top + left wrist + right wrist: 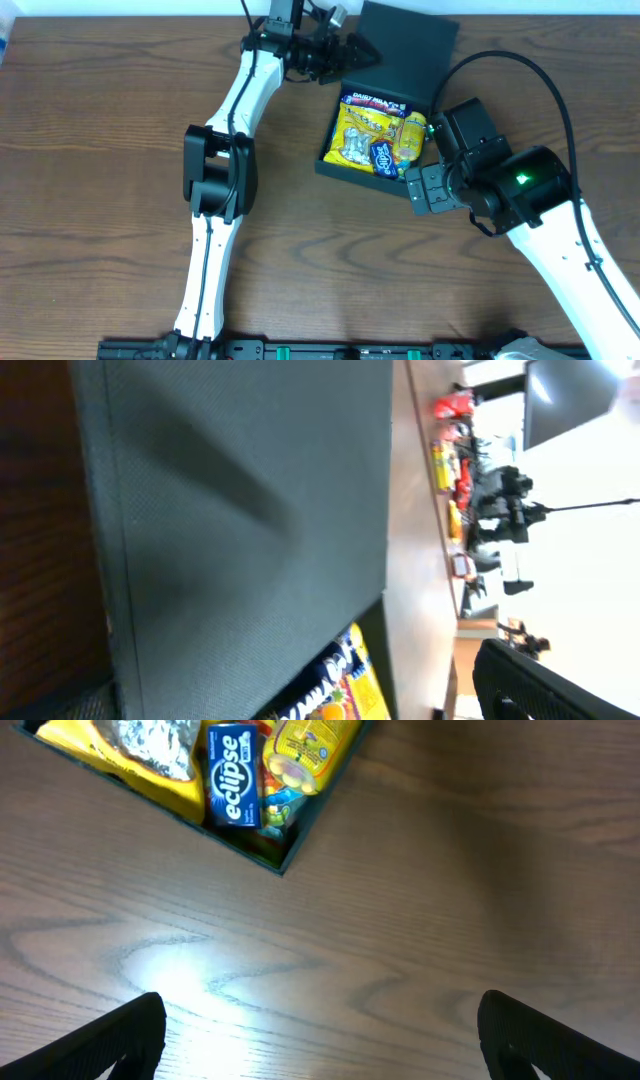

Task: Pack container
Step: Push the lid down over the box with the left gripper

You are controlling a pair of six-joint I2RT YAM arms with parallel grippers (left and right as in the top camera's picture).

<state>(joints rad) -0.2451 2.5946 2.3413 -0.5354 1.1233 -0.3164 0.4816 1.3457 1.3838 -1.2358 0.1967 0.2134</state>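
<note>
Right fingers (420,190) are nearest the robot's base. They hover over bare bench (100,150), spread wide w/ nothing btwn them; the wrist cam shows only wood grain in the gap. They sit just beside the near-right corner of the container (345,172), not touching as far as I can tell. From these fingers the box lies ahead and to the left.

Container is mid-bench, right of centre, w/ the tray open. It's filled w/ yellow snack packets (365,130) and a blue eclipse gum pack (230,775) at the near-right corner.

The lid (405,45) hinges on the tray's far edge and is thrown back away from the robot. Tray plus lid make one long axis running near-to-far, leaning a bit right at the far end.

Left fingers (352,55) are farthest out, just beside the lid's left edge. They look apart, and the lid's dark face fills the wrist cam, w/ no grip on it visible.

Judgement: packing looks approx done and closing the flap is prob what's left. Left arm is far nearer the lid, so the swing back toward the robot falls to it, while right can steady the tray corner.
</note>
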